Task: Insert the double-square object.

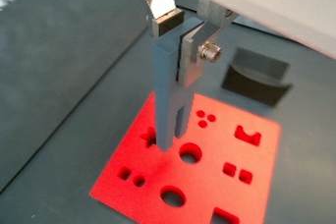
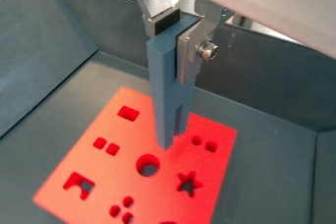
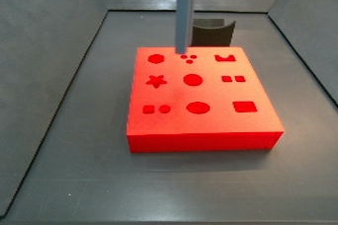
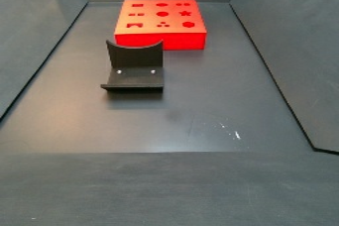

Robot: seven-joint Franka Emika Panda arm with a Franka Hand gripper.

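Observation:
My gripper [image 1: 175,33] is shut on the double-square object [image 1: 168,100], a long grey-blue bar that hangs upright; both show in both wrist views, gripper [image 2: 178,33], bar [image 2: 171,90]. The bar's lower end is well above the red block [image 1: 147,164] with shaped holes, near a round hole [image 1: 191,152]. In a side view the bar [image 3: 184,12] comes down to the block's [image 3: 199,142] far edge, left of centre. It does not touch the block. The gripper itself is above both side views.
A dark grey curved block [image 4: 134,66] stands on the floor beside the red block [image 4: 162,40], also in a wrist view [image 1: 256,79] and a side view [image 3: 214,30]. Sloped grey bin walls [image 2: 39,51] surround the floor.

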